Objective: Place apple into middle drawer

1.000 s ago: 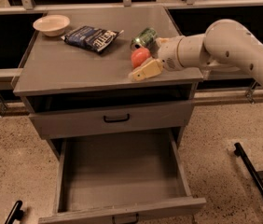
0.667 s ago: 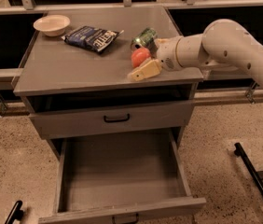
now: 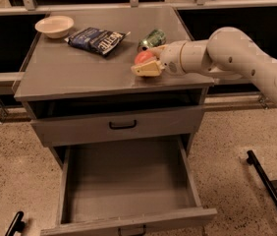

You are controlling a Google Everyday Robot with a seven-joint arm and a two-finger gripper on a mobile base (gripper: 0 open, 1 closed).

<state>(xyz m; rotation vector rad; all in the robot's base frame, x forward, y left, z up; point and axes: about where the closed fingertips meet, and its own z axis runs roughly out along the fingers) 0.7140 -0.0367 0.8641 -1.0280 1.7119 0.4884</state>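
The apple (image 3: 143, 56) is a small orange-red fruit on the grey cabinet top (image 3: 69, 68), right of centre, just in front of the green can (image 3: 152, 37). My gripper (image 3: 142, 61) reaches in from the right on a cream arm and is closing on the apple between its cream fingers (image 3: 147, 69), one in front and one behind. The apple still rests at the level of the top. The middle drawer (image 3: 128, 181) is pulled wide open below, with a bare grey floor and low side walls.
A dark blue snack bag (image 3: 96, 39) and a cream bowl (image 3: 54, 26) lie on the left part of the top. A shut drawer front with a black loop handle (image 3: 123, 125) sits above the open drawer. Black bars (image 3: 268, 188) lie on the speckled floor.
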